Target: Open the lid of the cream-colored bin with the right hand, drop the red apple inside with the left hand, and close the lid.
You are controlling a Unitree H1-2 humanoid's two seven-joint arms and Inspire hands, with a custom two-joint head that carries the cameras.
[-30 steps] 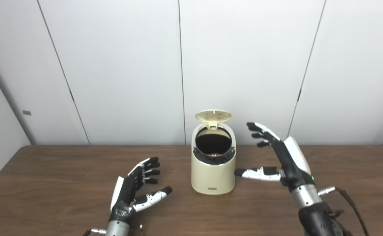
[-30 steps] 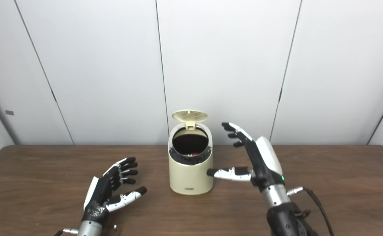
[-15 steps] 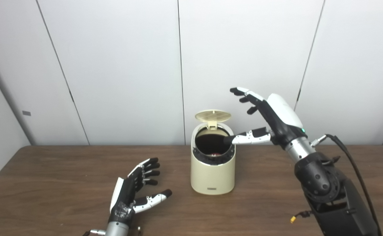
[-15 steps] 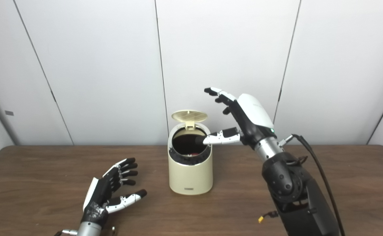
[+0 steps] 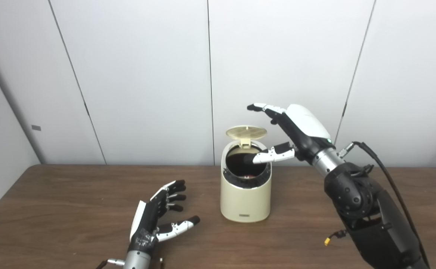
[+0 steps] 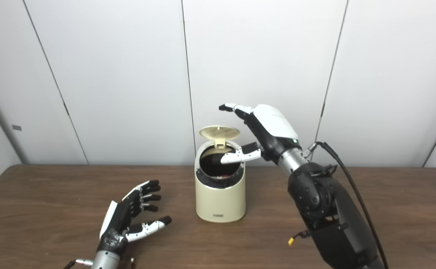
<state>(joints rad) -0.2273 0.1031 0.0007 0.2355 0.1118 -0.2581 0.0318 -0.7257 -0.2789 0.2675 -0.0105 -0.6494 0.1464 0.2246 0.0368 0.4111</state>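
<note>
The cream-colored bin (image 5: 245, 198) stands on the brown table (image 5: 72, 209) at mid-depth, its round lid (image 5: 246, 132) tipped up at the back. A sliver of red, the apple (image 5: 244, 174), shows deep inside the dark opening. My right hand (image 5: 294, 129) hovers open above and just right of the lid, fingers stretched left over it, thumb across the bin's mouth. My left hand (image 5: 158, 218) hovers open above the table left of the bin, holding nothing.
White wall panels (image 5: 135, 74) stand right behind the table's far edge. A black cable (image 5: 386, 175) runs along my right forearm. Bare tabletop lies to both sides of the bin.
My right hand rose from beside the bin to above the lid and moved left over it. The left hand stayed put. The camera shifted slightly.
</note>
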